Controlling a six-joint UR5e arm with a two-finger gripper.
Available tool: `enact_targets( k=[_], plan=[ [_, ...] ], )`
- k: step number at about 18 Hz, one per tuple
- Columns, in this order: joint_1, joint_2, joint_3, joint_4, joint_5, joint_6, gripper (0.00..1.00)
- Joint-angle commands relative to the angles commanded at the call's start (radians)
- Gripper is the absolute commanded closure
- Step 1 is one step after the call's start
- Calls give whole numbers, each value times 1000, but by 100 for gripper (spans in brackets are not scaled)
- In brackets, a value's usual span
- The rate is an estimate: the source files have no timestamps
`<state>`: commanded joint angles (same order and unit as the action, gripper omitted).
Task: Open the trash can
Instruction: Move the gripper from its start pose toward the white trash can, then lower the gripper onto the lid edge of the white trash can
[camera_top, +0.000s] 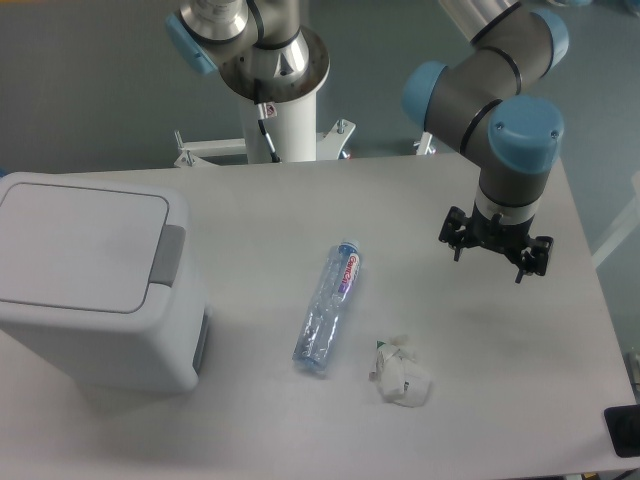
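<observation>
The hand (495, 256) hung empty over the right side of the desk (420, 190), fingers pointing down and spread apart, wrist upright. The trash can (95, 285) sat far off at the left edge, lid shut. The reach looked not yet begun; next it needed to cross and press the grey latch (168, 256)

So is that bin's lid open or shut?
Shut. The lid lies flat on the bin, no gap showing, and the gripper is far off to the side.
</observation>
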<state>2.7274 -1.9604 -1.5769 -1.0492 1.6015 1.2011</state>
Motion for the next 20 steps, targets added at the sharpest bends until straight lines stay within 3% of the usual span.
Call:
enact_targets(
  k=[4,9,17,20],
  plan=[
    [-6,3,3,2,-9,2,0],
    [-11,11,8,6,-127,-40,0],
    [-100,64,38,51,-340,-541,0],
    [-139,104,67,51,-364,-693,0]
  ],
)
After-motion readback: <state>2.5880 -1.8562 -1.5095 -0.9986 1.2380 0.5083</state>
